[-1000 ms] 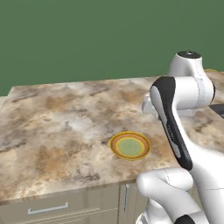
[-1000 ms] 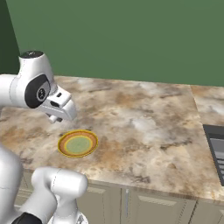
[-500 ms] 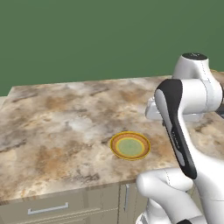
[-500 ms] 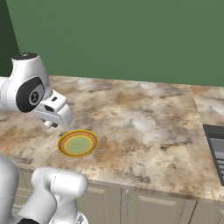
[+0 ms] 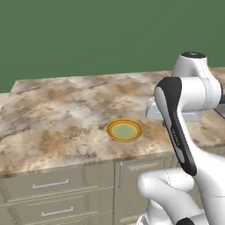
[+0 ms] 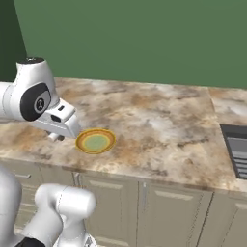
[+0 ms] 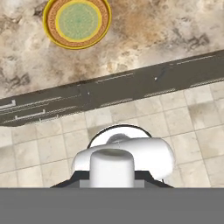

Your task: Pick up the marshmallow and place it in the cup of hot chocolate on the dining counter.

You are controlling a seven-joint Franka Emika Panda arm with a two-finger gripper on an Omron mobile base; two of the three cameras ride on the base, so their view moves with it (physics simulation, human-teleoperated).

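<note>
My gripper is shut on the marshmallow, a stubby white cylinder wedged between the two dark fingertips. In the right base view the gripper points down over the front left part of the dining counter, just left of the plate. The dining counter is beige-brown marbled stone with a thick edge, and it also runs across the top of the hand view as the dining counter. The cup of hot chocolate is out of view.
A round yellow-rimmed, green-centred plate lies near the counter's front edge. Cabinet drawers sit below the counter. A tiled floor lies beneath the hand. A dark appliance is at the far right.
The whole picture has shifted: the base has drawn back from the counter, so more of the cabinet fronts shows. The hand has moved back with the base toward the counter's front edge, still gripping the marshmallow.
</note>
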